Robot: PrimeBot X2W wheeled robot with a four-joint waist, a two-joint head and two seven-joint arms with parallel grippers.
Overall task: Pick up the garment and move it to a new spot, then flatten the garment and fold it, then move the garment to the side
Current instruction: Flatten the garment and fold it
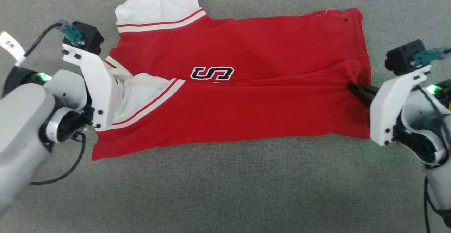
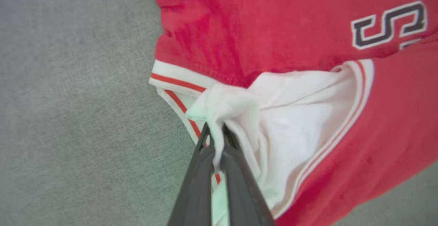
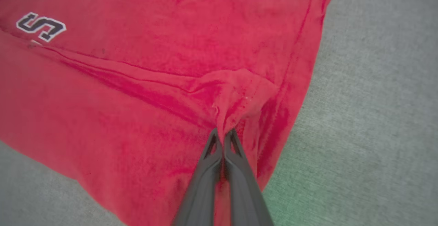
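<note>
Garment [image 1: 253, 116]: folded lengthwise on the grey surface [image 1: 225, 190], spanning between both hands.
Left hand [image 2: 215, 133]: clamped on white sleeve cloth at its left end.
Right hand [image 3: 224, 134]: clamped on bunched red cloth at its right edge, fingers pointing inward.

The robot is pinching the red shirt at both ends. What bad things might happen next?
1. The left gripper holds only a small bunch of white cloth; it might slip out when pulled.
2. The right gripper pinches a small pucker of the red basketball-style top; pulling could bunch up the fold or drag it across the grey fabric surface.
</note>
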